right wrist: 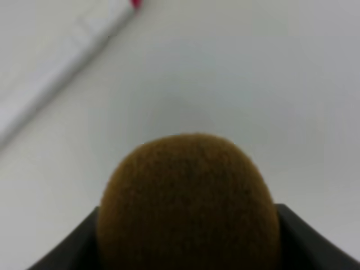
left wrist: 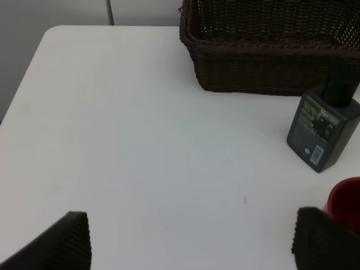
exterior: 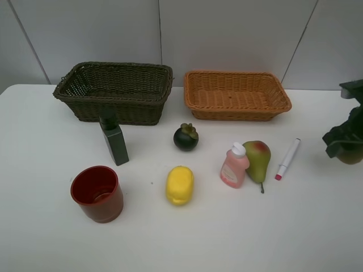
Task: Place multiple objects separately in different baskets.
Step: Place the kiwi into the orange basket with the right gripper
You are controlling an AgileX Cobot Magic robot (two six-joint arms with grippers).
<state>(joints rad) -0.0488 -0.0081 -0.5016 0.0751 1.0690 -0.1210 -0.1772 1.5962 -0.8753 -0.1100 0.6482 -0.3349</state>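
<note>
Plainly in wrist view alone: right pincer (right wrist: 189,247) clamps kiwi (right wrist: 188,197).

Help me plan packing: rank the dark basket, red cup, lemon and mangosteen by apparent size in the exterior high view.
1. dark basket
2. red cup
3. lemon
4. mangosteen, which looks only slightly smaller than the lemon. It sits farther from the camera, so that pair is unsure.
</note>
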